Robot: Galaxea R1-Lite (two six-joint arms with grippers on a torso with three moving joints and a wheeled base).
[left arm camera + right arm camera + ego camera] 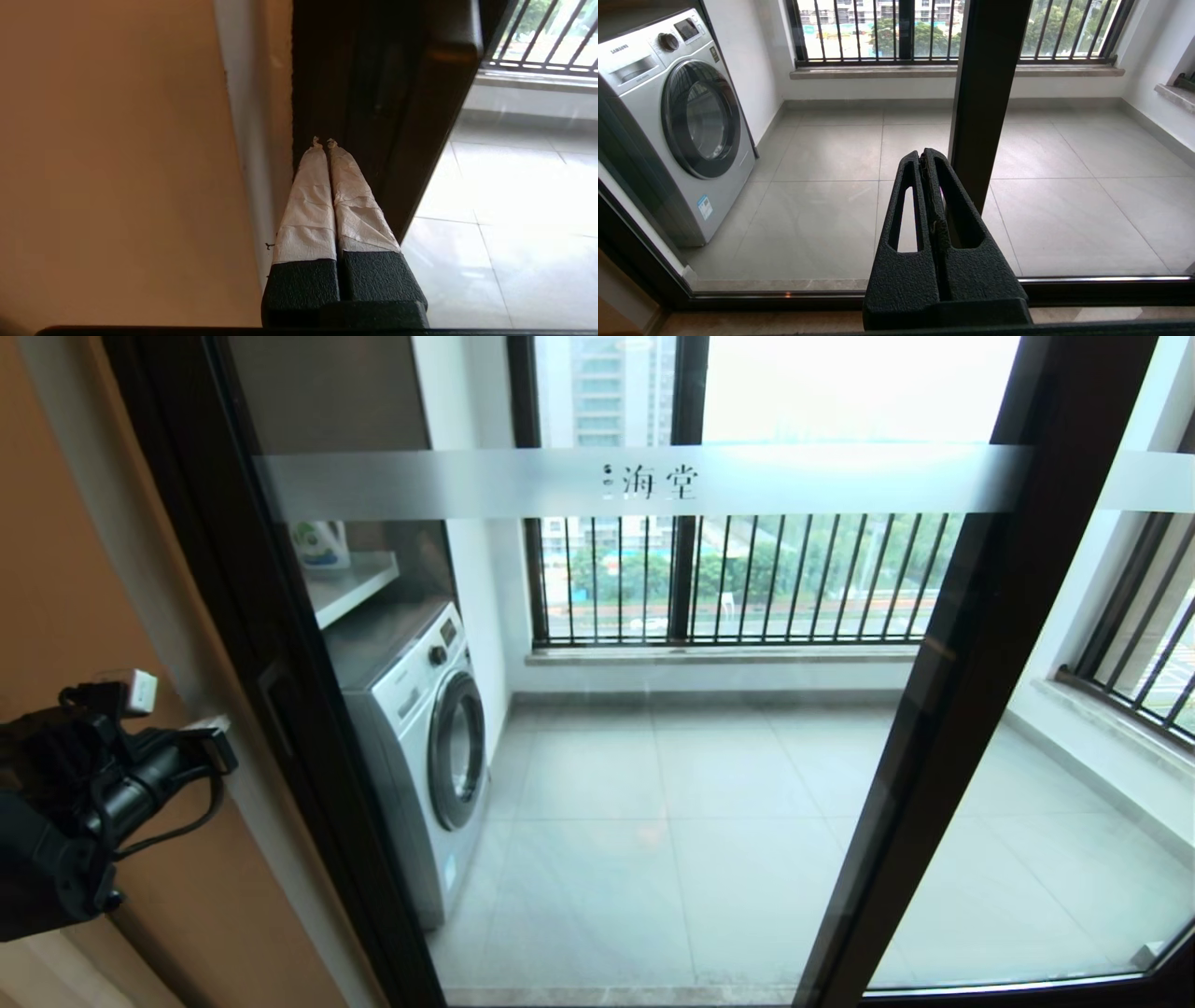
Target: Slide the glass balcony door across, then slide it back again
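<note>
Glass balcony door (597,728): tall clear pane in a dark metal frame, frosted band with two characters across its upper part, standing against the left jamb so that the doorway reads as closed; washing machine (425,747) and window railing (738,579) visible through the pane; judged heavy, rigid and rail-guided, the glass smooth and breakable, so force belongs on the metal stile, not the pane; best purchase appears to be the small dark handle (276,707) set in the left stile, or that stile's edge; left claw (322,142), tape-wrapped fingers pressed together and empty, tips at the seam between the stile and the wall (117,154), apparently touching the frame below the handle; right claw (927,158), fingers together, empty, hanging near the glass beside the right-hand stile (987,93), contact not discernible
</note>
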